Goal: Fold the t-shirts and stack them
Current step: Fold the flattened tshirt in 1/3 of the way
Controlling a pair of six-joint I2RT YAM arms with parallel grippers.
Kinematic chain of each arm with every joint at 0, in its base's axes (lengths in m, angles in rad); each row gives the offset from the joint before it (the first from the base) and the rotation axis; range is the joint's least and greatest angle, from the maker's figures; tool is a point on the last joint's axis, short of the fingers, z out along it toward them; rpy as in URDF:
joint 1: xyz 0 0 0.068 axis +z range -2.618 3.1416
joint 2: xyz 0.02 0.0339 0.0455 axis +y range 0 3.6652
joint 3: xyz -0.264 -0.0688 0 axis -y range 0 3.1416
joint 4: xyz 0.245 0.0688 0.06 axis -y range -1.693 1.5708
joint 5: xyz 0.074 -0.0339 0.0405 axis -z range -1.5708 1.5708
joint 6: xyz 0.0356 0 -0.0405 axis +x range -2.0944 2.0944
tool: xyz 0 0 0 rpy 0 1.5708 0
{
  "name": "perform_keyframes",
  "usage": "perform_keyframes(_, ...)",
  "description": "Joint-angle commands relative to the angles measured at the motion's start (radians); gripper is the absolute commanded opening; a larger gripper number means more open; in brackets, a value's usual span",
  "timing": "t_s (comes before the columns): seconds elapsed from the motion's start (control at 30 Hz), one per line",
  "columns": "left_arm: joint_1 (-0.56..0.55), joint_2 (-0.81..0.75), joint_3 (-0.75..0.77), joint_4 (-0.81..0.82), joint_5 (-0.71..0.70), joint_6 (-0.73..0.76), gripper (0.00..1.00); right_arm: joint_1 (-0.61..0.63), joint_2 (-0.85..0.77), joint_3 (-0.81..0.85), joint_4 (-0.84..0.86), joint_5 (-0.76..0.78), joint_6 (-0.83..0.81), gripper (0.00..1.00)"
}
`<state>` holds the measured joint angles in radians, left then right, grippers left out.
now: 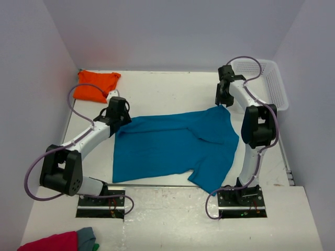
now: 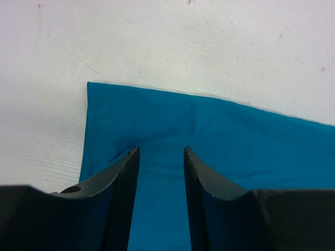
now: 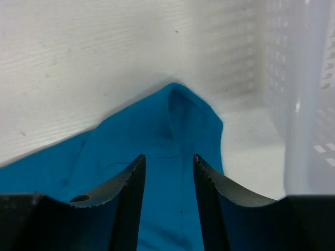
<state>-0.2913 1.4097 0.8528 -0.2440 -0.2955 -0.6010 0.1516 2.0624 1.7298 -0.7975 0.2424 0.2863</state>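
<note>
Table (image 1: 157,86) bears teal tee (image 1: 172,149), orange tee (image 1: 94,86) — basket (image 1: 272,83).

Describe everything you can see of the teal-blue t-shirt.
The teal-blue t-shirt is plain, soft-looking cotton, spread nearly flat on the white table, with one short sleeve pointing toward the near edge. The left tool stands open over its far-left corner, the right tool open over its pointed far-right corner beside the white basket. Whether either touches the cloth is unclear.
</note>
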Motion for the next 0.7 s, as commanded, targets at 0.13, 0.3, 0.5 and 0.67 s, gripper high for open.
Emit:
perform_keyframes(0.13, -0.002, 0.09, 0.091, 0.054, 0.028, 0.023, 0.39, -0.069, 0.019, 0.048, -0.042, -0.068, -0.062, 0.45)
perform_keyframes(0.3, -0.002, 0.101, 0.092, 0.074, 0.048, 0.014, 0.39, -0.07, 0.047, 0.062, -0.048, -0.132, -0.075, 0.4)
perform_keyframes(0.5, -0.002, 0.097, 0.1, 0.078, 0.047, 0.02, 0.4, -0.07, 0.082, 0.089, -0.051, -0.152, -0.076, 0.4)
perform_keyframes(0.67, -0.002, 0.135, 0.114, 0.072, 0.041, 0.024, 0.4, -0.07, 0.139, 0.143, -0.084, -0.158, -0.082, 0.4)
